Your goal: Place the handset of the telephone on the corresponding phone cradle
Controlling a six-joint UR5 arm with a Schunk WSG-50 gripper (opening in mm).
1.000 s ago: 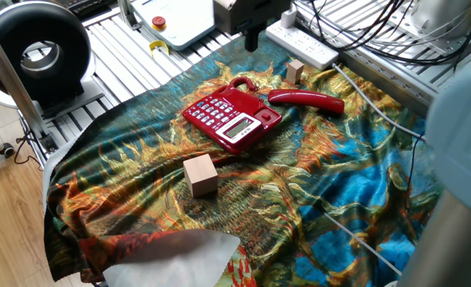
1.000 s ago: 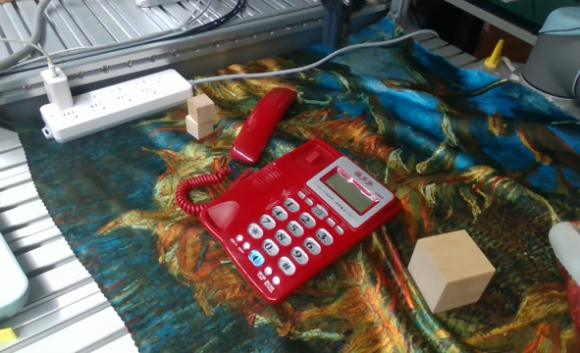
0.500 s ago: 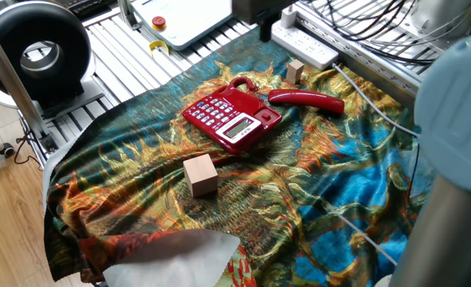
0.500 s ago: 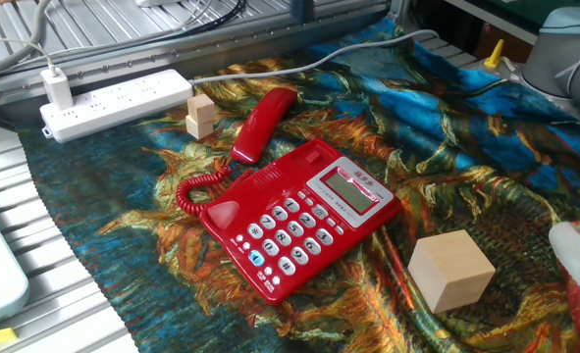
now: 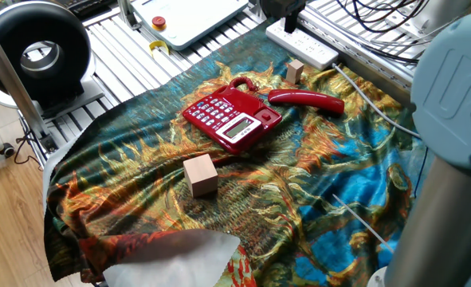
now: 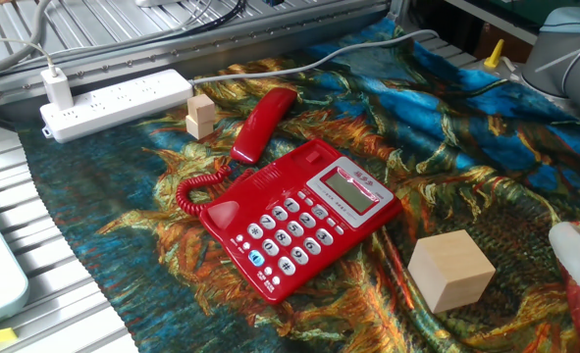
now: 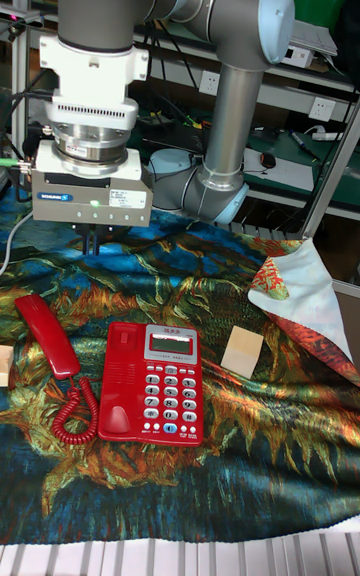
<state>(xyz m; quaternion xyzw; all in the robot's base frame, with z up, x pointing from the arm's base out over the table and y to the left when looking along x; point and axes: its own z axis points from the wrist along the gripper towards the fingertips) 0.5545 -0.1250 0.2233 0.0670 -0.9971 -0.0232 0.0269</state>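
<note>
The red handset (image 5: 307,99) (image 6: 263,123) (image 7: 45,334) lies on the patterned cloth beside the red telephone (image 5: 231,118) (image 6: 299,211) (image 7: 152,383), joined to it by a coiled red cord (image 6: 196,186) (image 7: 70,416). Nothing rests in the phone cradle (image 6: 270,181) (image 7: 118,381), the button-free strip on the side facing the handset. My gripper (image 7: 92,239) hangs above the cloth, behind the handset and apart from it. Its short dark fingers are too small to judge their gap. Nothing is held.
A tan wooden cube (image 5: 200,174) (image 6: 450,270) (image 7: 243,351) sits near the phone's display side. Small wooden blocks (image 6: 201,115) (image 5: 295,72) stand by the handset's far end. A white power strip (image 6: 113,98) and cables lie behind. The arm's grey body (image 5: 450,119) looms at the right.
The gripper has slid sideways along the back of the table, toward the handset's side, and has left the other fixed view. The arm's grey body fills more of the right edge. Phone and handset are unmoved.
</note>
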